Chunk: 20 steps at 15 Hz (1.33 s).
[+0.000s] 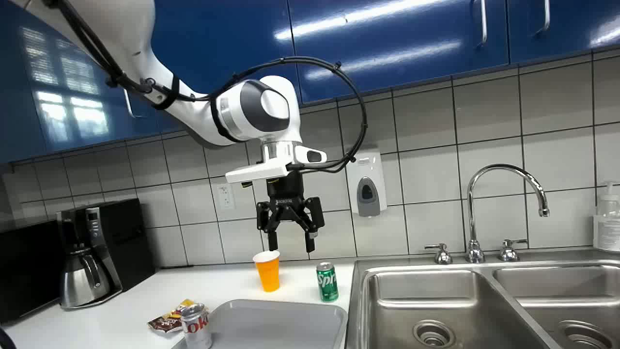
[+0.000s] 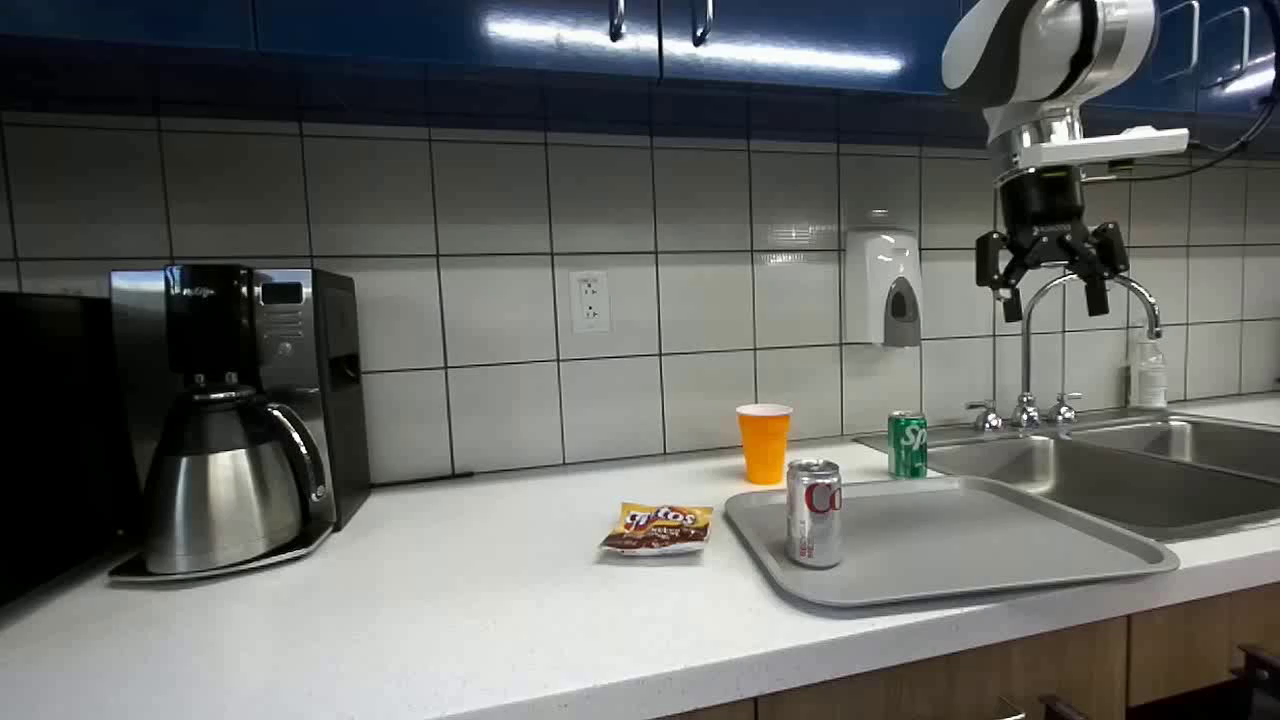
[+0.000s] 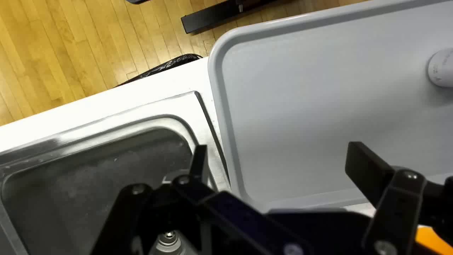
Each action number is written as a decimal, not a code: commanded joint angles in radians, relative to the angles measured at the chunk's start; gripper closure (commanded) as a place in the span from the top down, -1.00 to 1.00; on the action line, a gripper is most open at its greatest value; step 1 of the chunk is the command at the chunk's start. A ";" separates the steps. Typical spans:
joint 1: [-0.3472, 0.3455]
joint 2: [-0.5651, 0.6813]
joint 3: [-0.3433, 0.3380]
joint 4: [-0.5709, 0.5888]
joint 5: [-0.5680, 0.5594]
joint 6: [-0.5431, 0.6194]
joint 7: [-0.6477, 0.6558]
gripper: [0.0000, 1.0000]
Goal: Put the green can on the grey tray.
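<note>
One empty tool (image 1: 291, 241) hangs in the air, fingers (image 1: 310, 243) spread wide, higher than the green can (image 1: 327, 283).

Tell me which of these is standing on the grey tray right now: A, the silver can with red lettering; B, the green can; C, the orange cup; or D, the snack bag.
A, since in an exterior view the silver can stands upright on the grey tray, inside its rim, while the green can stands off it on the counter.
</note>
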 commanded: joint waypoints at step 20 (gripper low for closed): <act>0.009 0.047 0.015 -0.175 -0.043 0.399 -0.027 1.00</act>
